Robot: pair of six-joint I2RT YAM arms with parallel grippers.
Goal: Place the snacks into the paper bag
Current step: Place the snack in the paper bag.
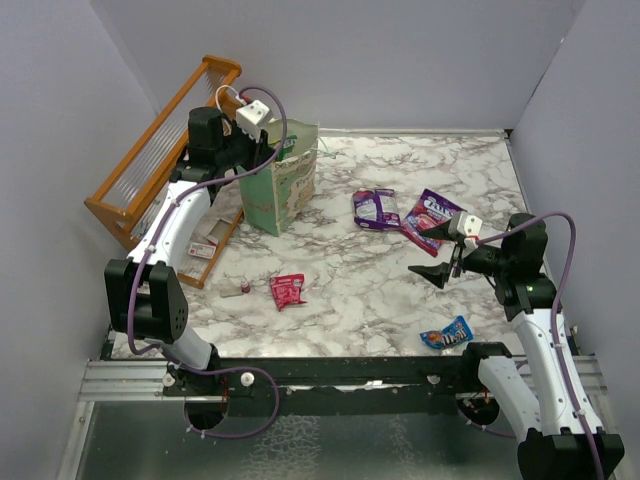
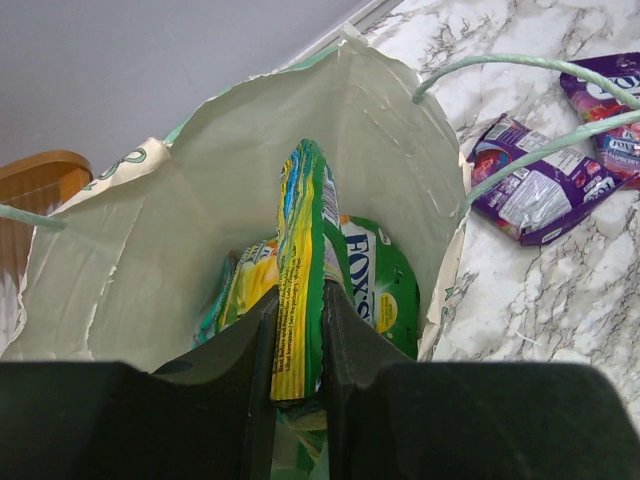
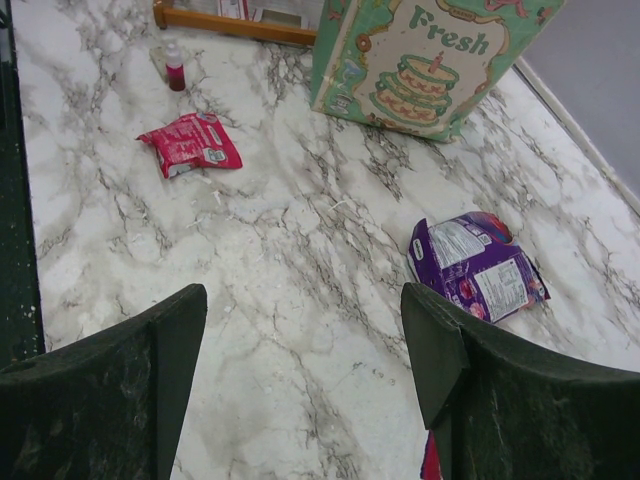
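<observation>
The marbled tabletop (image 1: 380,290) carried everything. At its far left corner a slatted wooden rack (image 1: 150,165) leaned against the wall. The paper bag (image 1: 283,190) stood upright just beside the rack with its mouth open to the top, which let packets be dropped in from above. The left tool (image 2: 298,330) hung over that mouth, its jaws pinched narrow on a yellow-green packet (image 2: 300,260). It held the packet on edge, probably so that it would slip between the bag's walls and the packets already inside, among them a green packet (image 2: 375,290). The next step was likely to let go there. The right tool (image 3: 300,340) hovered well above the right half of the tabletop with its jaws spread wide and nothing between them, seemingly ready for a pick. Four snacks lay flat and loose outside the bag. A larger purple packet (image 1: 432,217) and a purple packet (image 1: 376,208) lay near the right tool, a red packet (image 1: 288,290) lay near the front left, and a blue packet (image 1: 447,334) lay by the near edge. A tiny red-capped tube (image 1: 243,288) stood beside the red packet and was not part of the job.
</observation>
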